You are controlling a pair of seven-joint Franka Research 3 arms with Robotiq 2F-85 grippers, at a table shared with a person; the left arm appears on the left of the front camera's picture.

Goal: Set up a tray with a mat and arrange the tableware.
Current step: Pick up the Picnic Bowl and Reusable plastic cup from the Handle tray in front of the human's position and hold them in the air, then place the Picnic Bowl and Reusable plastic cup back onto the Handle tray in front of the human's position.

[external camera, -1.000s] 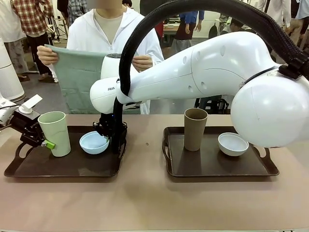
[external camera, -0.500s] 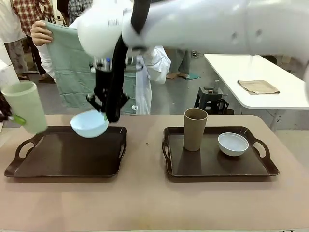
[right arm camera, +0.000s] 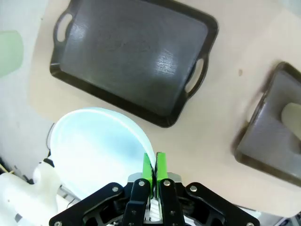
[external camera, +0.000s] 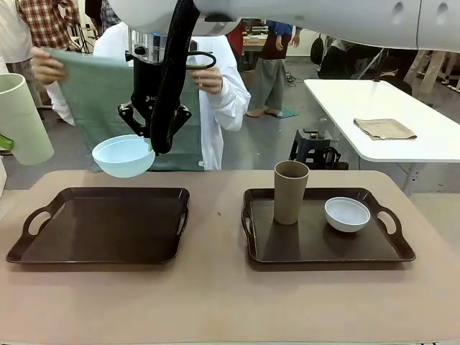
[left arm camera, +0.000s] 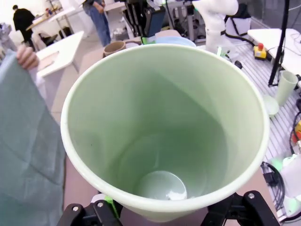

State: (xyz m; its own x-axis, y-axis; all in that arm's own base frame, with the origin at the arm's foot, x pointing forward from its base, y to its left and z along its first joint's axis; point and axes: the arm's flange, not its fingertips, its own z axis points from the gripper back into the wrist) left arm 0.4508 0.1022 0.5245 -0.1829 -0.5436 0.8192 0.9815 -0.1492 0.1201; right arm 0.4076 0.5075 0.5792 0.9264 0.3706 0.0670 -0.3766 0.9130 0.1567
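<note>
The left tray lies bare on the table. Above its far edge hangs the light blue bowl, with my right gripper shut on its rim; in the right wrist view the green pads pinch the bowl high over the tray. At the far left the pale green cup is held in the air, tilted. My left gripper is shut around that cup. Behind the table a person holds up a green mat. The brown cup and white bowl stand on the right tray.
My right arm reaches across the top of the front view from the right. A white side table with a folded cloth stands behind on the right. Bare tabletop runs along the near side.
Both grippers have lifted their loads off the left tray: the green cup up and left, the blue bowl up and back. The tray is left bare, and the person has raised the mat.
</note>
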